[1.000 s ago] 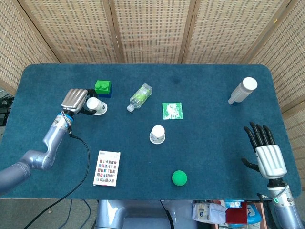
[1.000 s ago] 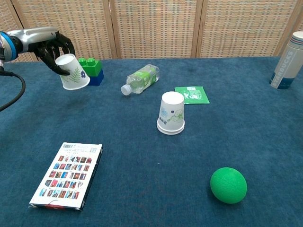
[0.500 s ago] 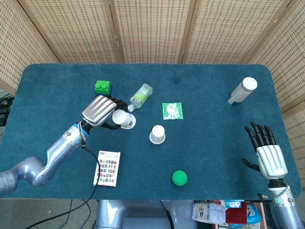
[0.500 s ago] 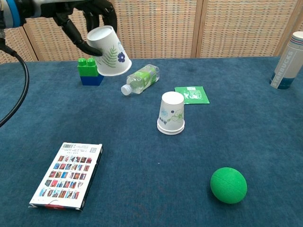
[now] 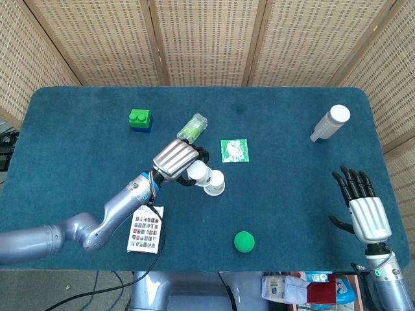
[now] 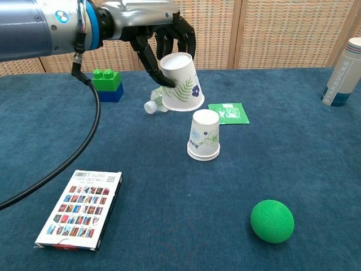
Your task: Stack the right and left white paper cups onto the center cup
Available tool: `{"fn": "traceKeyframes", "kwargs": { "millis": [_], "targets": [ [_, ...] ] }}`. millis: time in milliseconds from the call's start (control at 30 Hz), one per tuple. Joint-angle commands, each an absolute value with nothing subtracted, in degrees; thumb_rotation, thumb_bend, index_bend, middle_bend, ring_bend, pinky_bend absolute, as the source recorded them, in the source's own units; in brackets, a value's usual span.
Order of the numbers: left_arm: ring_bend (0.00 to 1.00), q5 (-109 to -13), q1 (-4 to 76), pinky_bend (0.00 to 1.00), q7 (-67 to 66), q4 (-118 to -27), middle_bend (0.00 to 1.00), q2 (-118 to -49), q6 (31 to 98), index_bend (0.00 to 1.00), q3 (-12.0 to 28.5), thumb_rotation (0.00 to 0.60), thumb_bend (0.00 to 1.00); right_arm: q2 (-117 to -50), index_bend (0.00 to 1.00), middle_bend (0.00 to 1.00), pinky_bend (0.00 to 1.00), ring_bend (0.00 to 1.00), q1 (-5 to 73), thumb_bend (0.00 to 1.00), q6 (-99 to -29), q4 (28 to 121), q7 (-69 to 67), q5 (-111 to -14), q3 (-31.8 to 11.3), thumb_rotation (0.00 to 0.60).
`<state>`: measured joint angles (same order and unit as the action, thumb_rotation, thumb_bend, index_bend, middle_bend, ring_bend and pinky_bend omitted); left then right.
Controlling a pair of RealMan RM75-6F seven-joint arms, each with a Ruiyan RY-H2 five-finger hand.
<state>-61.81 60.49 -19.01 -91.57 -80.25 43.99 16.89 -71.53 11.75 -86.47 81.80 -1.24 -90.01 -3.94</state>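
My left hand (image 5: 176,160) (image 6: 163,39) grips a white paper cup (image 6: 181,83) (image 5: 197,172) with a leaf and flower print, held mouth-down and tilted, in the air. It hangs just up and left of the center cup (image 6: 204,135) (image 5: 214,182), which stands upside down on the blue table. My right hand (image 5: 360,201) stays open near the table's right front corner, holding nothing. I see three cups: the center one is two nested cups.
A clear plastic bottle (image 5: 192,127) lies behind the held cup, partly hidden. A green and blue brick (image 5: 140,120), a green packet (image 5: 234,150), a green ball (image 5: 244,241), a card box (image 5: 146,228) and a white tumbler (image 5: 330,123) are spread over the blue table (image 5: 292,168).
My left hand has carried the printed cup rightward from beside the green brick to just above and left of the center cup. The right hand has not moved.
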Motion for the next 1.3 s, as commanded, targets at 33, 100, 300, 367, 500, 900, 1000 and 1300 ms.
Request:
{"fn": "traceKeyframes", "kwargs": {
  "millis": [33, 100, 300, 367, 500, 900, 1000, 1300],
  "targets": [
    [0.49, -59.23, 62.03, 0.40, -20.48, -90.39, 0.48, -81.84, 43.76, 0.43, 16.73, 0.600, 0.21, -71.35, 0.03, 0.00, 0.00, 0.00, 11.66, 0.00, -86.67, 81.81, -1.62, -90.15, -4.04, 0.600],
    [0.49, -58.47, 62.39, 0.40, -20.72, -90.12, 0.48, -82.19, 43.84, 0.43, 16.65, 0.600, 0.21, -71.25, 0.03, 0.00, 0.00, 0.00, 11.60, 0.00, -86.82, 81.79, -1.89, -90.20, -4.13, 0.600],
    [0.49, -56.74, 63.24, 0.40, -21.23, -89.38, 0.48, -82.87, 43.85, 0.43, 16.09, 0.600, 0.21, -71.15, 0.03, 0.00, 0.00, 0.00, 11.55, 0.00, -86.75, 81.48, -2.75, -90.19, -4.28, 0.600],
    [0.49, -56.35, 63.58, 0.40, -21.28, -88.99, 0.48, -83.17, 43.87, 0.43, 16.05, 0.600, 0.21, -71.12, 0.03, 0.00, 0.00, 0.00, 11.57, 0.00, -86.71, 81.47, -2.88, -90.23, -4.32, 0.600],
    [0.49, -54.79, 64.81, 0.40, -22.16, -87.23, 0.48, -84.63, 43.81, 0.43, 15.69, 0.600, 0.21, -70.98, 0.03, 0.00, 0.00, 0.00, 11.52, 0.00, -86.95, 81.62, -3.25, -90.52, -4.41, 0.600],
    [0.49, -53.14, 66.67, 0.40, -22.62, -84.97, 0.48, -87.04, 43.93, 0.43, 15.11, 0.600, 0.21, -70.85, 0.03, 0.00, 0.00, 0.00, 11.39, 0.00, -87.19, 81.26, -4.33, -90.55, -4.74, 0.600],
    [0.49, -52.86, 67.02, 0.40, -22.83, -84.59, 0.48, -87.39, 43.94, 0.43, 14.80, 0.600, 0.21, -70.79, 0.03, 0.00, 0.00, 0.00, 11.36, 0.00, -87.26, 81.24, -4.62, -90.56, -4.84, 0.600],
    [0.11, -51.24, 68.02, 0.31, -24.25, -84.64, 0.06, -87.13, 43.27, 0.13, 13.72, 0.600, 0.21, -70.60, 0.03, 0.00, 0.00, 0.00, 11.22, 0.00, -87.45, 81.27, -5.06, -90.54, -5.03, 0.600]
  ]
}}
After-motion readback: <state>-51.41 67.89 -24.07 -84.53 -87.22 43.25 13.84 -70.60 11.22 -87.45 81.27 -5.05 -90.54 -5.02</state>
